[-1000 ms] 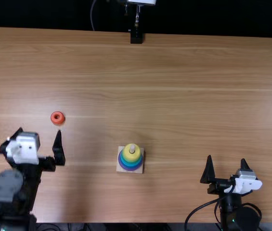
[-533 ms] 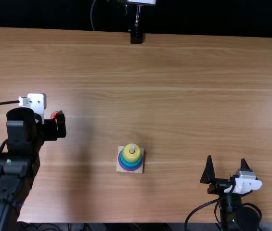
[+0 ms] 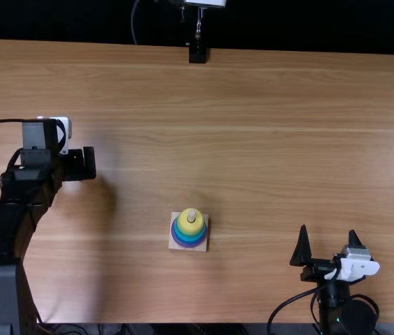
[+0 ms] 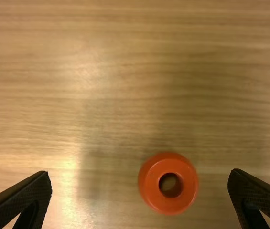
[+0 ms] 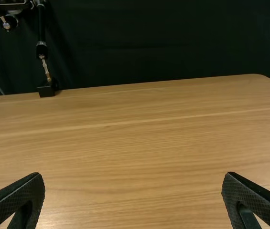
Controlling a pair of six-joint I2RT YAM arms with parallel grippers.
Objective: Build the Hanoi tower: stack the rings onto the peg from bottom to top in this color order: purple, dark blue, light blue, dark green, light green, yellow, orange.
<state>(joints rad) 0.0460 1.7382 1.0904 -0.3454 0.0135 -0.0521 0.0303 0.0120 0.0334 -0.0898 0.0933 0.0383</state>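
Looking at the left of the top view, you find your left gripper [image 3: 78,165] with fingers spread; its wrist view shows the orange ring [image 4: 149,183] ungripped on the wooden table [image 4: 101,86]. Your right gripper [image 3: 328,229], lower right, gapes empty. Your yellow-topped ring stack [image 3: 190,228] sits lower centre.

The counter [image 3: 252,174] is brightly lit, and a soft-edged shadow is cast on it beside the left arm [image 3: 17,209]. Pale glare is reflected in the left wrist view. The backdrop [image 5: 163,47] is left dim.
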